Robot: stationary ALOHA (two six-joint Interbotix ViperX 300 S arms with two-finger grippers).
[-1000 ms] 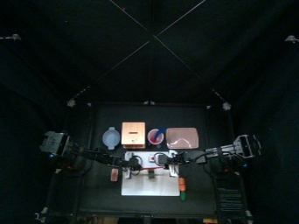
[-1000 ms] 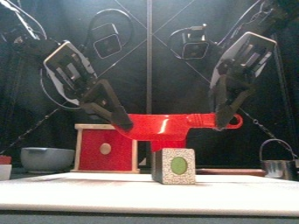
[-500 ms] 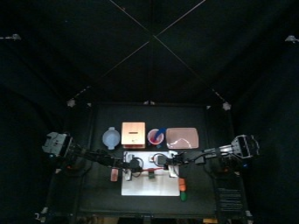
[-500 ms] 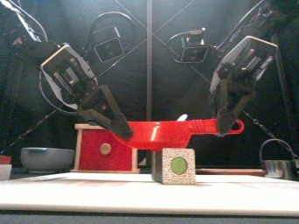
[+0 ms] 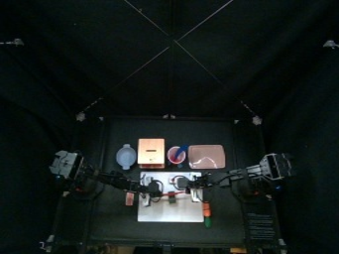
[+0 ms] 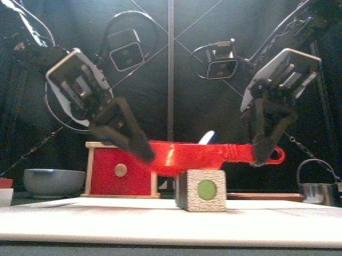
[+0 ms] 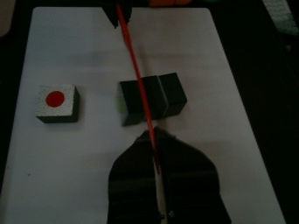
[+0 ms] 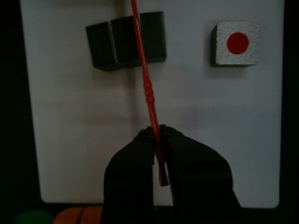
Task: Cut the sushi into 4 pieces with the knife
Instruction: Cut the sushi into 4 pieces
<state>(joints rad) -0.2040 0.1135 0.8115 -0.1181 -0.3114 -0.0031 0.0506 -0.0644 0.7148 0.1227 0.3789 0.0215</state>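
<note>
Gripping red knife [image 6: 201,154], left fingers [image 6: 126,133] and right fingers [image 6: 270,126] straddle sushi roll [image 6: 203,190].

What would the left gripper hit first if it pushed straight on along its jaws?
Probably the dark green sushi roll, just ahead of the left gripper, under the red knife it holds. Depth is unclear: it may meet the white cutting board just short of the roll.

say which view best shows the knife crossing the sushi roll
The right wrist view: it shows where the red knife crosses the dark sushi roll. The left wrist view does too, slanted; front shows it side-on; top is too small.
</note>
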